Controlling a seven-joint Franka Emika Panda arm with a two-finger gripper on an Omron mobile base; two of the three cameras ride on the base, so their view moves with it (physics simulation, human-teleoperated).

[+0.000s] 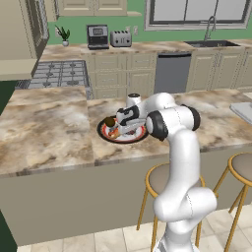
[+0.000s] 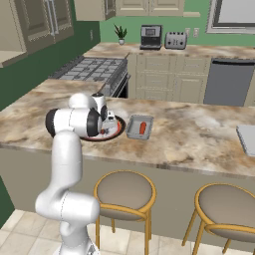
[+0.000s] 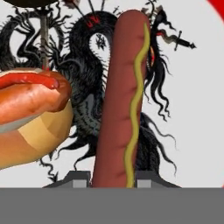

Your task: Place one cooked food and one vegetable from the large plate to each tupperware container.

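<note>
Pincer clamped narrow on long brown sausage with a yellow mustard line, lying on round black-rimmed, red-ringed plate on marble table. Bunned hot dog at 9 o'clock. Grasp step; next, lift and carry to pale grey rectangular container beside plate.

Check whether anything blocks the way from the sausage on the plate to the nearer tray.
Nothing visible does. The hand is shut on the sausage over the large plate, and the tray lies just beside the plate, with bare counter beyond.
</note>
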